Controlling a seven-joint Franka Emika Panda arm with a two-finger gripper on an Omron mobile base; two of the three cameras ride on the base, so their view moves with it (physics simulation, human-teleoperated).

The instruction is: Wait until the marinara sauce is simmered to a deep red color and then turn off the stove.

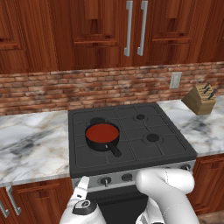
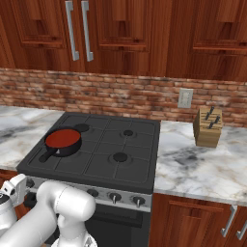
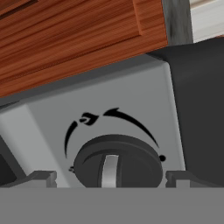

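Note:
The marinara sauce [image 1: 102,131] [image 2: 62,137] is a flat deep red disc in a small black saucepan [image 1: 104,143] on the front left burner of the stove [image 1: 144,151] [image 2: 103,164]. My gripper [image 1: 82,187] [image 2: 17,187] is low at the left end of the stove's silver knob strip. In the hand view the gripper [image 3: 111,177] is open, with a dark round knob [image 3: 116,162] close up between its two fingertips [image 3: 41,177]. I cannot tell whether they touch the knob.
More knobs [image 1: 105,180] [image 2: 115,197] line the front strip to the right. A wooden knife block [image 1: 200,99] [image 2: 208,126] stands on the marble counter right of the stove. Wooden cabinets hang above and flank the oven below.

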